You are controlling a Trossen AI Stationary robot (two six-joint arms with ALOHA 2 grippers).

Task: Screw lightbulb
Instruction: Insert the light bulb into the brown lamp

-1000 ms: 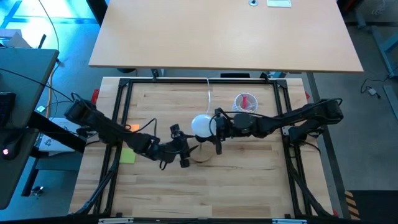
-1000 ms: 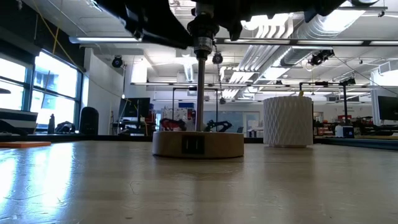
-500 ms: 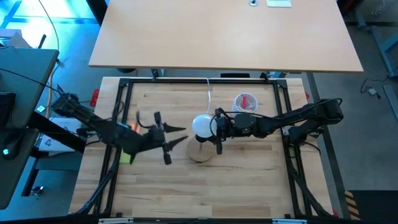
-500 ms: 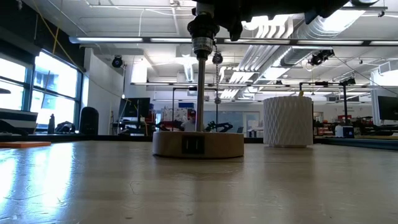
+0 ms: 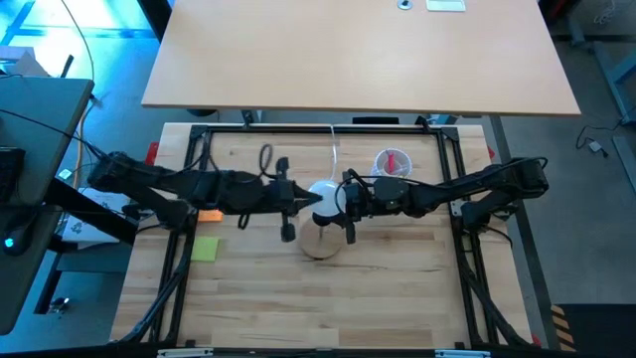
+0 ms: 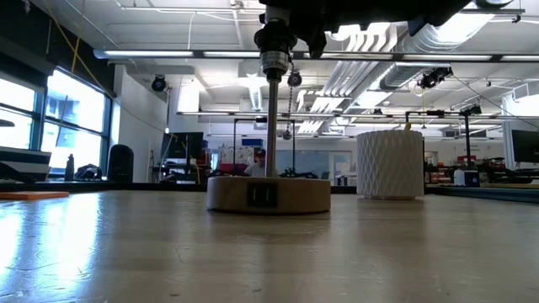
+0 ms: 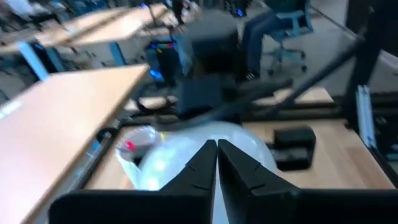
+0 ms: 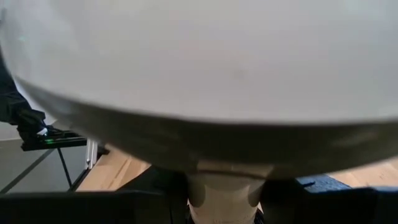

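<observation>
The white lightbulb point(image 5: 324, 199) stands over the middle of the table, above a round wooden disc point(image 5: 320, 246) with an upright stem point(image 6: 273, 126). It fills the right wrist view point(image 8: 199, 56), globe up and neck point(image 8: 227, 183) down. My right gripper point(image 5: 338, 202) reaches in from the right and is closed on the bulb's neck. My left gripper point(image 5: 310, 200) comes from the left, its shut fingertips point(image 7: 211, 155) right at the bulb's left side point(image 7: 249, 146). In the low view the bulb is above the picture's top edge. My right gripper holds the neck between its two fingers, one on the far side point(image 5: 348, 180) and one on the near side point(image 5: 350, 232). The fingers come level from the table's right. The bulb sits upright, neck down, over the stem. My left gripper points level at the globe's left side; I cannot tell whether it touches.
A white latticed cup point(image 5: 391, 164) with pink items stands at the far right of the bulb, and shows in the low view point(image 6: 389, 164). A white cord point(image 5: 334, 149) runs toward the far edge. A green note point(image 5: 205, 249) and an orange piece point(image 5: 210, 214) lie at the left.
My left gripper has left the wooden disc's left side, swung out toward the table's left, then gone toward the far edge and in to the bulb's left side, shutting its fingers on the way. My right gripper and the bulb have kept still.
</observation>
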